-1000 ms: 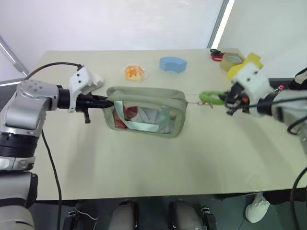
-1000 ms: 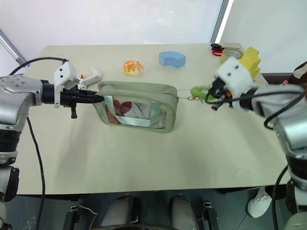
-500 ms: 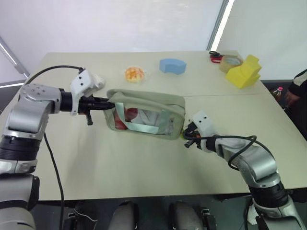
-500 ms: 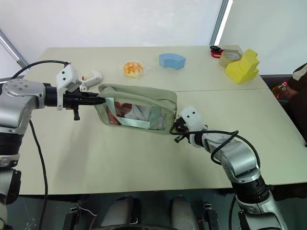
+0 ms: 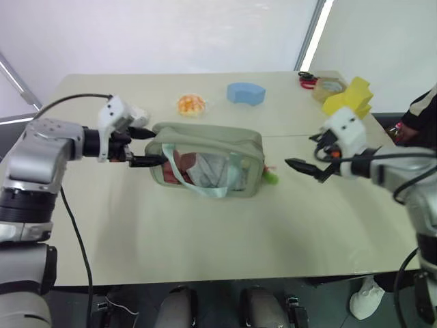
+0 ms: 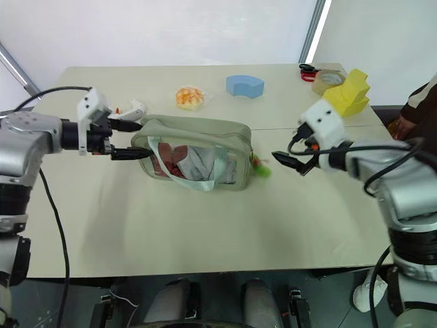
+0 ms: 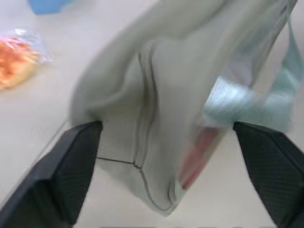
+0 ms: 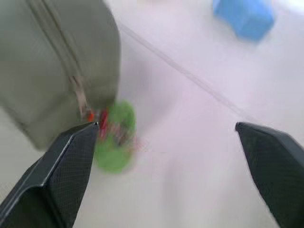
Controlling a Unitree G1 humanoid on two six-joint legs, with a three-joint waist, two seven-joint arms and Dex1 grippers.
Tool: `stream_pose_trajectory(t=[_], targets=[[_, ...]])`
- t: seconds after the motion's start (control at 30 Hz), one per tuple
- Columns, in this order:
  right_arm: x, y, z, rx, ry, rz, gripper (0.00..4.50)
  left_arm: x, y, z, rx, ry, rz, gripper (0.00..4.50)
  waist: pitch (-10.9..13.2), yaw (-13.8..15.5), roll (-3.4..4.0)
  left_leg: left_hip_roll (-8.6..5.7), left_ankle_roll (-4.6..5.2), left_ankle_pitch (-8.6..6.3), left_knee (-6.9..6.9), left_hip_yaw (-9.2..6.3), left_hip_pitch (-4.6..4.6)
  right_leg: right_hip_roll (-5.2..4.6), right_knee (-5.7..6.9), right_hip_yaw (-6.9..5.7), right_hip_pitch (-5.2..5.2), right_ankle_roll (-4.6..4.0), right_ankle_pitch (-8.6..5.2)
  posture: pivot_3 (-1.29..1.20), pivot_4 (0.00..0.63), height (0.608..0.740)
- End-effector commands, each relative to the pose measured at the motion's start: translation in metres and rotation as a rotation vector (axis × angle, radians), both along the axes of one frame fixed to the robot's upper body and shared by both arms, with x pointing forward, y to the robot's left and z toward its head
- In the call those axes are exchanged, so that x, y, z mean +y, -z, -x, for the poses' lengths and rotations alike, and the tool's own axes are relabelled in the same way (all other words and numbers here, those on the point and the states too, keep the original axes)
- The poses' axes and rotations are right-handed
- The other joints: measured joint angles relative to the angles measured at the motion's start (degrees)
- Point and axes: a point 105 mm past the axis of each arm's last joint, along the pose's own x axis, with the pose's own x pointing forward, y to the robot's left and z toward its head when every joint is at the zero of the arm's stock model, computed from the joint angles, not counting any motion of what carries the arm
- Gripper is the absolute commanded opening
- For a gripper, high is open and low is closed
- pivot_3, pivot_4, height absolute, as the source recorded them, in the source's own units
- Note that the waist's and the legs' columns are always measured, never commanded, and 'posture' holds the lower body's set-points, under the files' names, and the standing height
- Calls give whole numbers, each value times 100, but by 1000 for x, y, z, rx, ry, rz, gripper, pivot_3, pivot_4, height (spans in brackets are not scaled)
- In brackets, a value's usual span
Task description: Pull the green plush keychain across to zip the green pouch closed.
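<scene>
The green pouch (image 5: 205,160) rests on the table between my two grippers, its pale strap handle hanging over the clear front panel. At the pouch's right end lies the green plush keychain (image 5: 271,178), hanging from the zipper pull; the right wrist view also shows the keychain (image 8: 116,135). My left gripper (image 5: 142,147) is open at the pouch's left end, a finger on each side of the corner and nothing pinched. To the right of the keychain, a short gap away, my right gripper (image 5: 305,158) hovers open and empty.
A clear plastic bag of orange-white food (image 5: 191,104), a blue foam block (image 5: 246,92), a yellow block (image 5: 349,98), a tape roll (image 5: 330,87) and red scissors (image 5: 307,80) lie along the table's far side. A person's arm (image 5: 420,113) shows at the right edge.
Both grippers have opened. The left let go of the pouch's end; the right released the keychain and drew back to the right. The pouch stayed on the table and its strap fell forward.
</scene>
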Motion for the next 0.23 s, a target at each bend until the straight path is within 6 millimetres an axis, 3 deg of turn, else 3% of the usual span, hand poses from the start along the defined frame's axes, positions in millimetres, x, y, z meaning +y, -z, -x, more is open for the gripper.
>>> stream_pose_trajectory(t=[0.03, 0.23], targets=[[26, -32, 25, -34, -183, -64, 4500, 10, -27, 3, -58, -6, 23, 4466, 0, -3, 0, 0, 0, 0, 1, -1, 0, 0, 0, 0, 0, 0, 0, 0, 150, 740], [46, -47, 34, -40, -259, -90, 4500, 18, -40, 4, -65, -15, 46, 4466, 0, -9, 0, 2, 1, -1, -1, -2, 0, 0, 2, 1, -3, 0, 0, 0, 150, 740]])
